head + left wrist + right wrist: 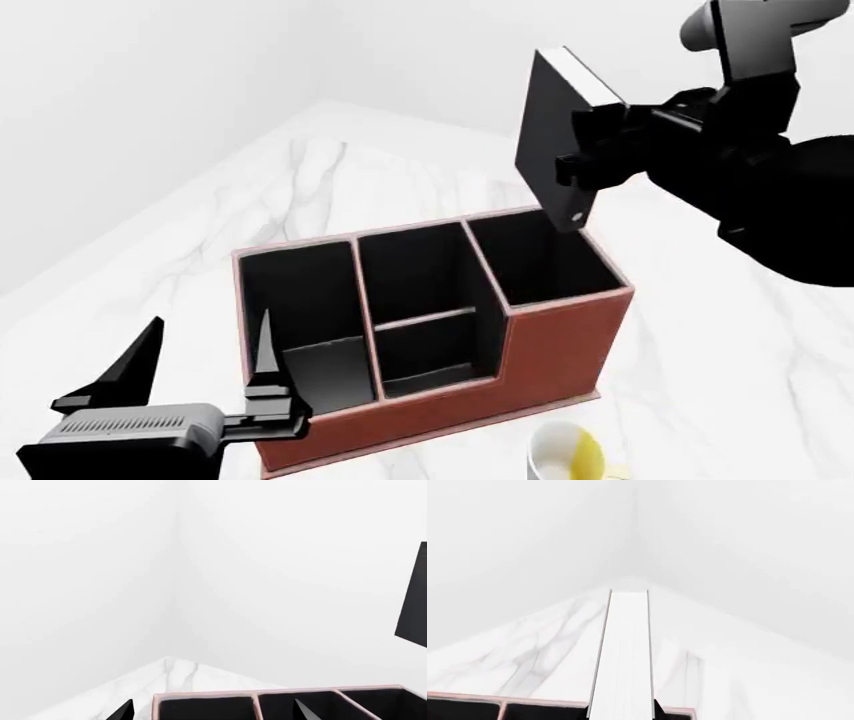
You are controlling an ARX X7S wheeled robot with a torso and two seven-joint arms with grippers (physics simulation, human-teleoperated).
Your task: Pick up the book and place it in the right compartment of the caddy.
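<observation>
In the head view the red-brown caddy (561, 345) stands in the middle of the marble table. Its tall right compartment (541, 262) is black inside with nothing in it. My right gripper (587, 150) is shut on the black book (550, 125), which hangs tilted with its lower corner just over that cell's far rim. The right wrist view looks along the book's white page edges (622, 655) down to the caddy rim (467, 696). My left gripper (208, 320) is open by the caddy's left end. Its fingertips (123, 711) straddle the caddy's left wall.
A white-and-yellow mug (567, 455) stands in front of the caddy, near the table's front edge. White marble table (747, 340) spreads around the caddy and ends at a corner between two white walls. The book's black cover (417, 590) shows at the left wrist view's edge.
</observation>
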